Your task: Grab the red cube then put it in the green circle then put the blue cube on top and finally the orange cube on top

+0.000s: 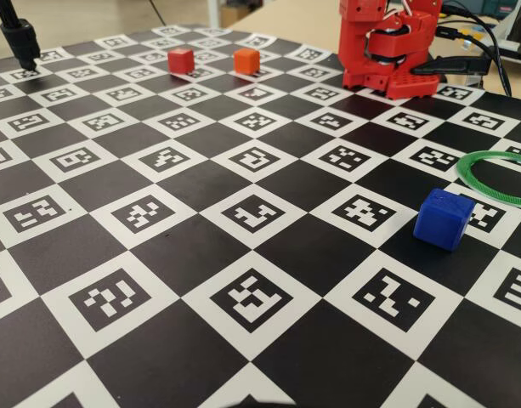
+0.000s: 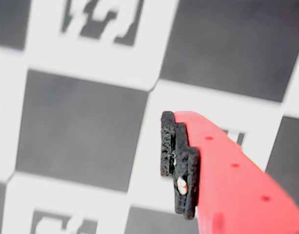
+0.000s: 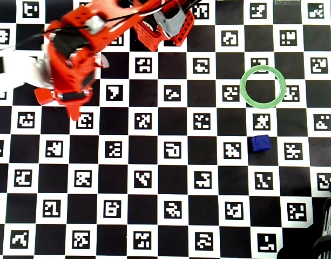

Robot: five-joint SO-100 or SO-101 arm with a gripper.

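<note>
The red cube [image 1: 181,60] sits by the orange cube [image 1: 246,60] near the bench's [image 1: 201,255] far edge. The green circle [image 1: 498,177] lies empty at the right edge, the blue cube [image 1: 444,218] just beside it. I cannot tell whether the fingers [image 2: 176,165] are spread; they hold nothing, so stacking hasn't started.

The ring [image 1: 498,177] runs off the fixed view's right edge; the wrist view is blurred, showing one jaw only.

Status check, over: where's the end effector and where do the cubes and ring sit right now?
End effector holds nothing, open or shut unclear. Red cube and orange cube on far board edge. Green circle empty, blue cube beside it. No obstruction.
</note>
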